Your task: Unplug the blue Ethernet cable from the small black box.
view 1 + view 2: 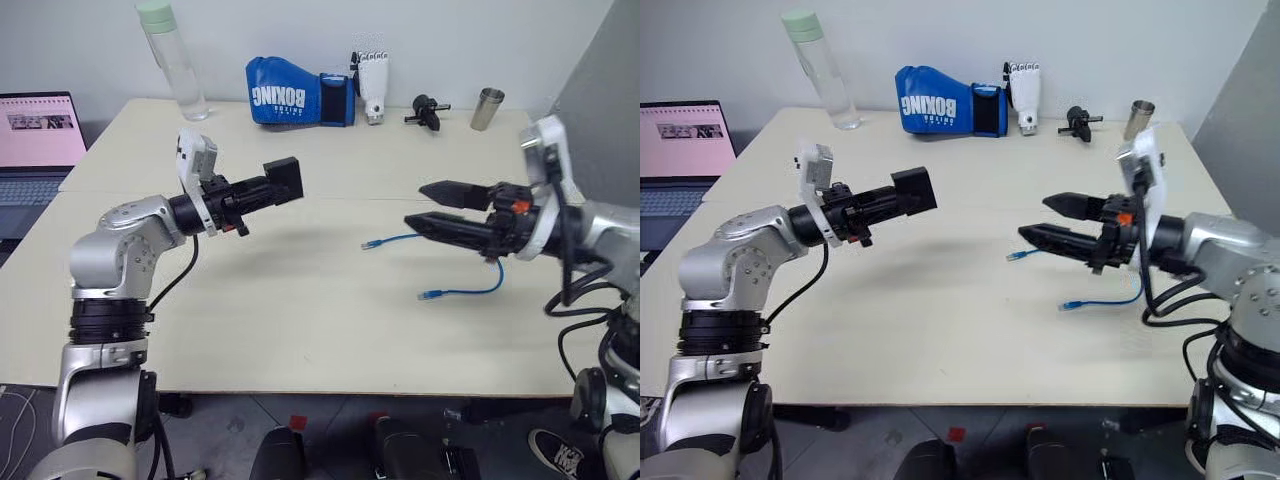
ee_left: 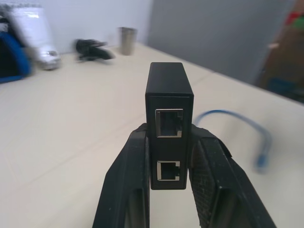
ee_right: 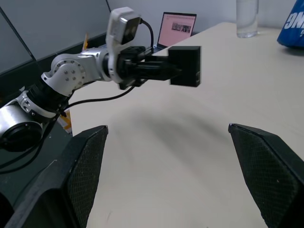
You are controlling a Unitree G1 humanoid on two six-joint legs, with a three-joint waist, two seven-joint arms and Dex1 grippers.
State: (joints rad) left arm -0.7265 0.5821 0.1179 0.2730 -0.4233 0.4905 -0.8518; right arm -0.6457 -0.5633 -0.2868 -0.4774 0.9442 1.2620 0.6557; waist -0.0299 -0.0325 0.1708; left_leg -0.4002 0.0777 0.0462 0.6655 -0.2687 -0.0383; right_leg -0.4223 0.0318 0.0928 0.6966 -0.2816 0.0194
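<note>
Holding the small black box [image 1: 283, 179] pinched aloft, ports empty, the left tool [image 2: 166, 166] keeps it clear while the right tool [image 1: 440, 208] hangs spread above the blue Ethernet cable [image 1: 470, 290], lying loose on the bench [image 1: 300, 320].

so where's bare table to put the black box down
Bare tabletop lies under the left gripper holding the small black box, left of the blue Ethernet cable. The far edge is crowded: bottle, boxing glove, cup.

Bare table [image 1: 300, 300] between grippers, blue Ethernet cable [image 1: 470, 292] lying right
</note>
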